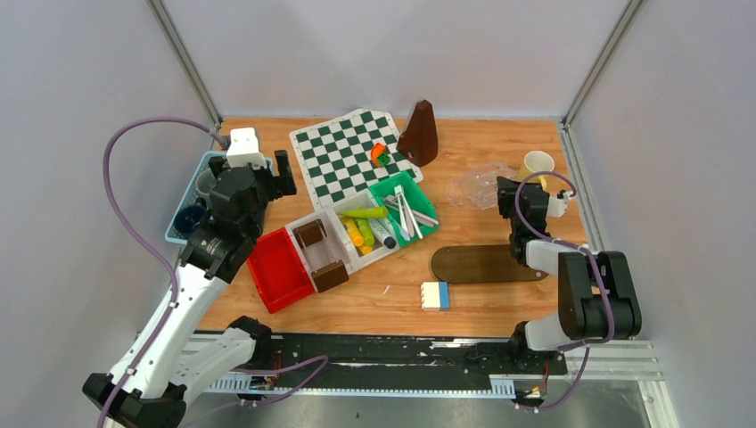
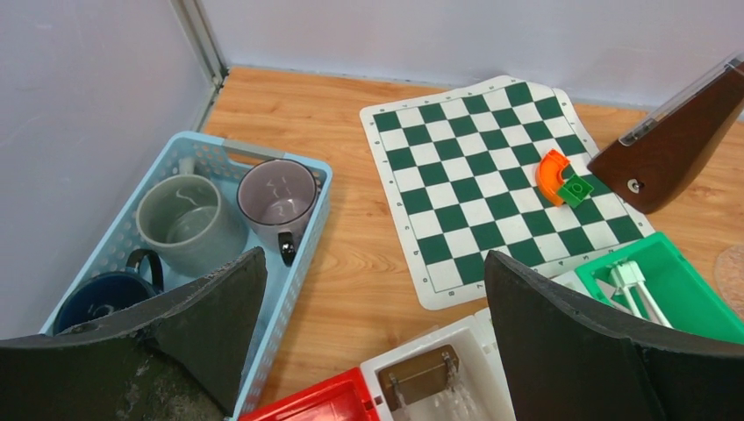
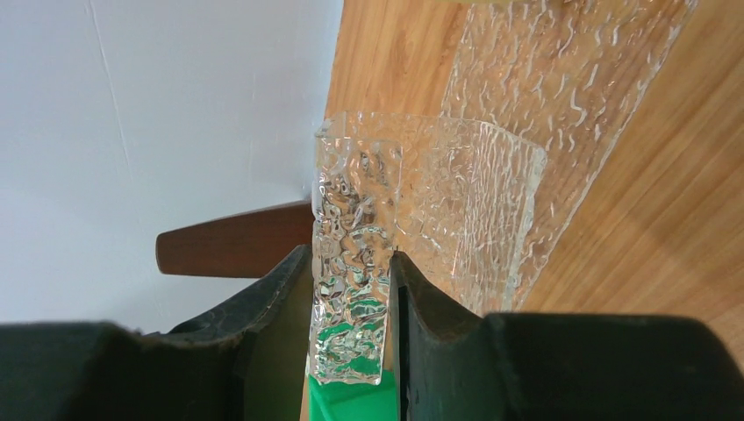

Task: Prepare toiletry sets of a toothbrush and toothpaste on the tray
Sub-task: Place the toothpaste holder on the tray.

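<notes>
Jaws of the right gripper (image 3: 351, 259) are clenched on the upright rim of the clear textured tray (image 1: 480, 185), one finger on each side of the wall. The tray sits at the far right of the counter (image 1: 499, 223). Whether its base rests flat on the wood or is tipped up I cannot quite tell from the wrist view. No mug, brush or tube is on it. A pale yellow mug (image 1: 536, 166) stands upright just right of the tray, beside the right wrist.

The left gripper (image 2: 373, 256) hangs with its jaws released and spread wide, holding nothing, above the right edge of a light blue basket (image 2: 263, 153) at the far left. Inside the basket stand a grey-green mug (image 2: 189, 224), a grey mug (image 2: 276, 197) just right of it, and a dark blue mug (image 2: 105, 303) nearer in, partly hidden by the left finger.

Mid-counter, a row of bins runs diagonally. The green bin (image 1: 419, 192) at the far end holds the whitish toothbrushes (image 1: 408, 212). The white bin (image 1: 330, 223) next to it holds the yellow and green tubes (image 1: 364, 227) in one compartment and two brown blocks (image 1: 310, 234) in another. A red bin (image 1: 279, 267) closes the row at the near left.

Beyond the bins lies a green-and-white chess mat (image 1: 343, 152) with a small orange piece (image 1: 378, 150) and a green piece (image 1: 384, 159) on its right edge, and a brown metronome (image 1: 419, 134) just right of that. A dark oval board (image 1: 486, 263) lies near the right arm, and a white-and-blue block (image 1: 436, 294) sits nearer still.
</notes>
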### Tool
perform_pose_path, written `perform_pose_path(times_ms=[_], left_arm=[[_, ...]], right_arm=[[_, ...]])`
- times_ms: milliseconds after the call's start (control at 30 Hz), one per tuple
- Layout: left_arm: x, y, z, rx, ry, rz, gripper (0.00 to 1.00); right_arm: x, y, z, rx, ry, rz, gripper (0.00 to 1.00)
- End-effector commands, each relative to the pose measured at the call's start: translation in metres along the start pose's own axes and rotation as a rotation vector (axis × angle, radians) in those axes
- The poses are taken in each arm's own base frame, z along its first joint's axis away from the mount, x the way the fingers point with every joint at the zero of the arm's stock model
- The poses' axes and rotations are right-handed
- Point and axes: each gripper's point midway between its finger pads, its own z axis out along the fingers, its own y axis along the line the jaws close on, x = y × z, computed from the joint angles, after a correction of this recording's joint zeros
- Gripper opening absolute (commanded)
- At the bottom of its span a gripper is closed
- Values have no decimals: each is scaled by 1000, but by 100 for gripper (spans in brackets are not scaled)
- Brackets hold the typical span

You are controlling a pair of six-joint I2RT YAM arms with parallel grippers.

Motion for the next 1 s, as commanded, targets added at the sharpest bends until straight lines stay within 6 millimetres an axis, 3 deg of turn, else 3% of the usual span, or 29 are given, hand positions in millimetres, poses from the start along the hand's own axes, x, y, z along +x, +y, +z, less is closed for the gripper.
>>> perform_pose_path(times_ms=[0, 200, 333, 533, 633, 867, 967], left_arm=[[-23, 8, -3, -23, -92, -8, 100], [-23, 13, -4, -44, -102, 13, 100], [-23, 19, -4, -75, -111, 23, 100], [-24, 22, -5, -80, -120, 20, 100], [-23, 21, -4, -79, -118, 23, 100], [-24, 22, -6, -78, -120, 21, 100], [-24, 23, -6, -78, -122, 21, 100]], right_arm=[[-18, 33, 6, -140, -87, 76, 0], [-15, 18, 18, -120, -99, 66, 4], [-8, 3, 21, -96, -76, 81, 12], [6, -14, 17, -78, -15, 84, 30], [10, -21, 13, -66, 4, 78, 44], [11, -32, 10, -5, 15, 25, 71], [12, -36, 8, 23, 21, 7, 78]])
